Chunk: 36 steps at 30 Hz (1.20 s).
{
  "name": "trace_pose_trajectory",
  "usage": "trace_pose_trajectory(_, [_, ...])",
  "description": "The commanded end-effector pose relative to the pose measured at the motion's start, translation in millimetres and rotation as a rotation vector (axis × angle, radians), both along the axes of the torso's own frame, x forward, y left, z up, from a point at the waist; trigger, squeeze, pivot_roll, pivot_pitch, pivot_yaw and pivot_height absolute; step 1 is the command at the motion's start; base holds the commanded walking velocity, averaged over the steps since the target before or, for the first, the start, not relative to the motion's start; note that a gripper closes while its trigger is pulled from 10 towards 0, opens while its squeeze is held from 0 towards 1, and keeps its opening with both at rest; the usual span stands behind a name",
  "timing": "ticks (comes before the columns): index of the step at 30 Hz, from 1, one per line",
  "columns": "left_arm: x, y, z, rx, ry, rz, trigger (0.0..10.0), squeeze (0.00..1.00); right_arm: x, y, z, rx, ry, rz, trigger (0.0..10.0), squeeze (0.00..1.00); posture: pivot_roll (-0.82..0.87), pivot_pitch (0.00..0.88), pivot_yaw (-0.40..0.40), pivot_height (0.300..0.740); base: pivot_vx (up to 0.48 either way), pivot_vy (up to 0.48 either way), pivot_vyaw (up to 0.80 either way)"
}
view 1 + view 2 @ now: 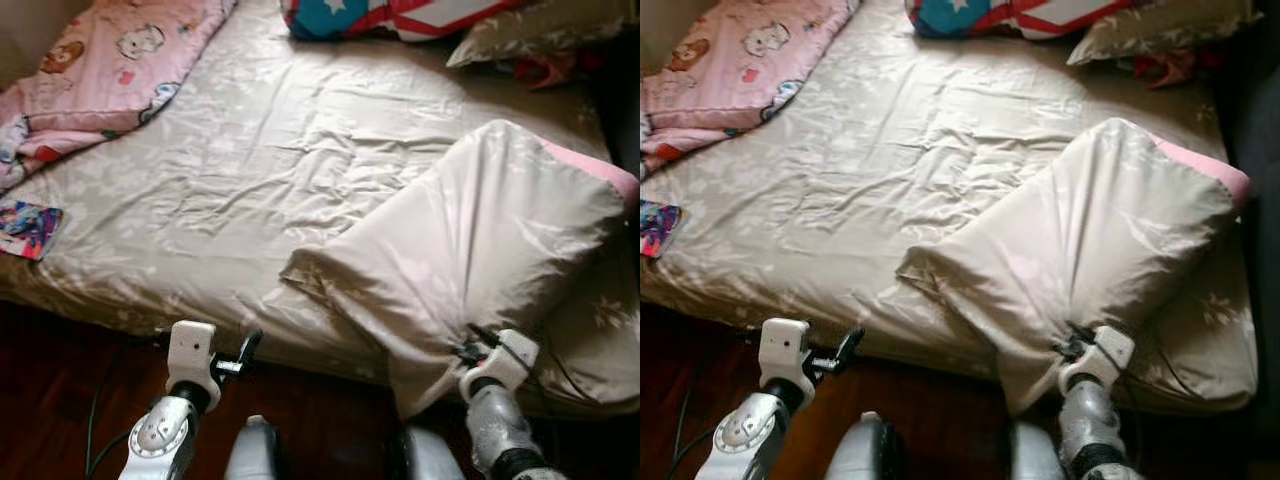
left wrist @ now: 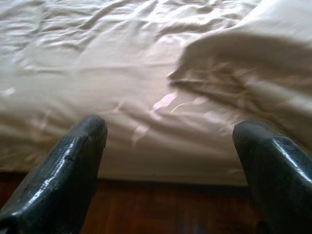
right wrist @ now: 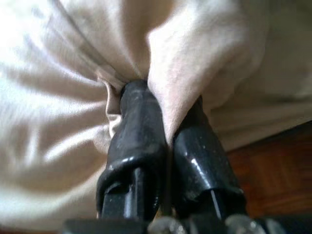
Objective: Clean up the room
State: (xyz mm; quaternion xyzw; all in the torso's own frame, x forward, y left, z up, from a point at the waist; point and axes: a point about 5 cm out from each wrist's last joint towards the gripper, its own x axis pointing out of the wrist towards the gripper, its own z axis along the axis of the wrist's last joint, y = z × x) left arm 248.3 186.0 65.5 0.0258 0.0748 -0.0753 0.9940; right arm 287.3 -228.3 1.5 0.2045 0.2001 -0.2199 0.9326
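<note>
A pink pillow in a beige pillowcase lies on the right half of the bed point(image 1: 250, 170). Its near corner hangs over the bed's front edge. My right gripper point(image 3: 165, 131) is shut on that hanging corner, with cloth bunched between the black fingers point(image 3: 141, 126); in the left eye view the right gripper point(image 1: 468, 350) sits at the pillowcase's lower edge. My left gripper point(image 1: 245, 352) hovers open just before the bed's front edge, its two fingers point(image 2: 73, 161) spread wide with nothing between them.
A pink cartoon blanket point(image 1: 110, 60) lies at the bed's far left. Colourful pillows point(image 1: 400, 15) rest at the head. A small bright booklet point(image 1: 28, 228) lies on the left edge. Dark wooden floor point(image 1: 50, 390) runs in front of the bed.
</note>
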Motion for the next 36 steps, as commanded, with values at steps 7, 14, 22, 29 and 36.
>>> trace_pose_trajectory(7, [-7.9,11.9,-15,0.033,0.044,0.024,10.0,0.00,-15.5,-113.1,54,-0.232,-0.087,-0.418,0.0,0.00,-0.03,0.180,0.071,0.665,0.000,0.000,0.00])
trace_pose_trajectory(14, [-7.6,13.4,-17,0.037,0.044,0.020,10.0,0.00,-51.4,-191.7,107,-0.405,-0.141,-0.699,0.0,0.00,-0.05,0.182,0.081,0.665,0.000,0.000,0.00])
trace_pose_trajectory(22, [-13.8,15.4,-23,0.040,0.065,0.014,10.0,0.00,-69.6,-218.0,119,-0.458,-0.066,-0.712,0.0,0.00,-0.06,0.186,0.078,0.665,0.000,0.000,0.00])
trace_pose_trajectory(29, [-15.5,13.7,-24,0.036,0.071,0.009,10.0,0.00,-52.2,-197.5,105,-0.465,-0.048,-0.588,10.0,1.00,-0.05,0.192,0.082,0.665,0.000,0.000,0.00])
trace_pose_trajectory(36, [-15.2,19.4,-30,0.013,0.085,0.070,10.0,0.00,-23.7,-169.7,111,-0.629,-0.086,-0.308,10.0,0.00,-0.06,0.194,0.078,0.665,0.000,0.000,0.00])
